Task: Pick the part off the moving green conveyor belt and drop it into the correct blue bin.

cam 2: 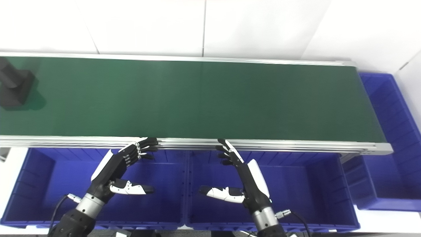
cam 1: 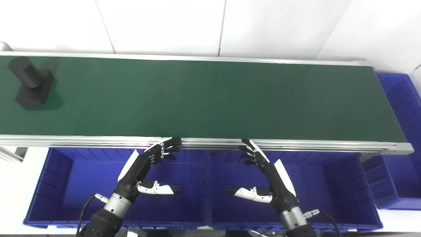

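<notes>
A dark part [cam 1: 30, 82], a square block with a round peg on top, sits at the far left end of the green conveyor belt [cam 1: 210, 98]. Both hands hover over the blue bins in front of the belt, far from the part. My left hand [cam 1: 148, 168] is open, its fingertips near the belt's front rail and its thumb pointing right. My right hand [cam 1: 263, 171] mirrors it, open and holding nothing, with the thumb pointing left.
Two blue bins stand side by side under my hands, the left bin [cam 1: 65, 184] and the right bin [cam 1: 329, 184]. A third blue bin [cam 1: 401, 131] stands past the belt's right end. The aluminium rail [cam 1: 296, 144] edges the belt in front.
</notes>
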Action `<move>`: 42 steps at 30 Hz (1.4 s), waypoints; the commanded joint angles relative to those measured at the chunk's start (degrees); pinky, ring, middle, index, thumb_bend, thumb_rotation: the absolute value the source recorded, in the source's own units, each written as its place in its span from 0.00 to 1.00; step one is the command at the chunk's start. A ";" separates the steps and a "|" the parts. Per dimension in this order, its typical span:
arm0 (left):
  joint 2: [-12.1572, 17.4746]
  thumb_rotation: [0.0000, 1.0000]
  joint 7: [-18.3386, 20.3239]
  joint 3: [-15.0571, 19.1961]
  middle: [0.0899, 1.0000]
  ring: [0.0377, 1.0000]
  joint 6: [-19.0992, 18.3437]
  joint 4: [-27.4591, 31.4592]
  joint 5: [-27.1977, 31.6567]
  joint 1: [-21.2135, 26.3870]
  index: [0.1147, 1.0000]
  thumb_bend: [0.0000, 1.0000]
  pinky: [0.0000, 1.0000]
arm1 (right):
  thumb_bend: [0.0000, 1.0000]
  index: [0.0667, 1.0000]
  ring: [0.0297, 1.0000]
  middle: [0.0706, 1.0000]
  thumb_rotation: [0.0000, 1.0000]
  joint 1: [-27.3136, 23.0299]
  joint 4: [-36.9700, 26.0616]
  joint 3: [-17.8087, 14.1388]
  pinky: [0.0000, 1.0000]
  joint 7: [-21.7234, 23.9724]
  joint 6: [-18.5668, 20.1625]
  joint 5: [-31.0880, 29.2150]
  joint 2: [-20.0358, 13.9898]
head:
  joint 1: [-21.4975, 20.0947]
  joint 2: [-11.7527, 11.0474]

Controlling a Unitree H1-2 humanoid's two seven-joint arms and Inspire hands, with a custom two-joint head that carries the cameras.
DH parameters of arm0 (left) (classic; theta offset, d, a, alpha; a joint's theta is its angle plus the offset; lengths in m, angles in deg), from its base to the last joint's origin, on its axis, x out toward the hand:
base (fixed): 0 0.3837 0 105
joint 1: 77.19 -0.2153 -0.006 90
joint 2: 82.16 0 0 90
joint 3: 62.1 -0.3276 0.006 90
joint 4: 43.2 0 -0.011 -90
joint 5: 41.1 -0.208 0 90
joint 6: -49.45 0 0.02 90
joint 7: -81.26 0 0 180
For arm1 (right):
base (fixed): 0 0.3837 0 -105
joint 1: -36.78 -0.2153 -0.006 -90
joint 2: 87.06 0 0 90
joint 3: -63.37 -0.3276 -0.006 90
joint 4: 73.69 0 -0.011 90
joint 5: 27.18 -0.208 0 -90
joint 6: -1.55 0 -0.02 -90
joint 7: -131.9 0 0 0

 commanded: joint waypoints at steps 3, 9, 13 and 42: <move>-1.14 0.24 -1.18 -1.23 0.81 0.78 2.47 0.34 -0.23 0.78 0.79 0.92 0.69 | 0.75 0.94 0.81 0.86 0.37 0.27 -0.84 -0.82 0.75 -0.47 -2.03 -1.60 -1.05 | 3.70 -1.52; -2.03 0.24 -3.86 -3.50 0.80 0.77 2.45 -1.41 -2.17 1.33 0.79 0.92 0.68 | 0.71 0.93 0.80 0.85 0.24 0.36 -0.72 -1.27 0.75 -0.43 -2.87 -2.97 -2.33 | 8.82 -4.92; -2.14 0.24 -5.94 -4.89 0.80 0.77 2.46 -2.31 -3.22 1.74 0.79 0.93 0.67 | 0.71 0.94 0.80 0.85 0.24 0.17 0.47 -1.47 0.76 -0.48 -3.61 -3.98 -2.77 | 9.70 -6.41; 0.63 0.24 -16.34 -13.58 0.78 0.74 2.47 -7.62 -5.26 5.56 0.76 0.95 0.66 | 0.81 0.88 0.70 0.78 0.27 -4.54 -10.00 -3.92 0.61 -3.65 -10.70 -6.05 -1.06 | 9.15 -13.43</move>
